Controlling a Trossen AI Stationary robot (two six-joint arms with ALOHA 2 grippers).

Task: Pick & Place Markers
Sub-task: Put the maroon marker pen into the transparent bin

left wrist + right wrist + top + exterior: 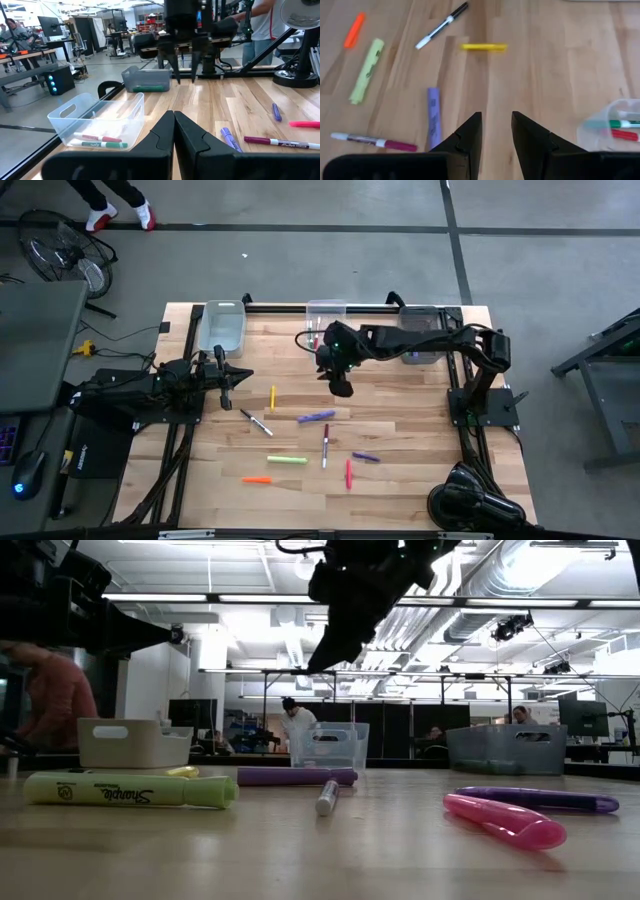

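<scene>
Both arms are built of black, rounded segments joined by bulky joints. A small green light is seen on the right arm near its hand (342, 385). Each hand is formed of two dark, wedge-shaped fingers (470, 137).

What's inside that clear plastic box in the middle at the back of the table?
The clear plastic bin holds at least two markers lying on its floor: a red marker and a green marker. The frosted walls blur the rest, so others could be hidden.
</scene>
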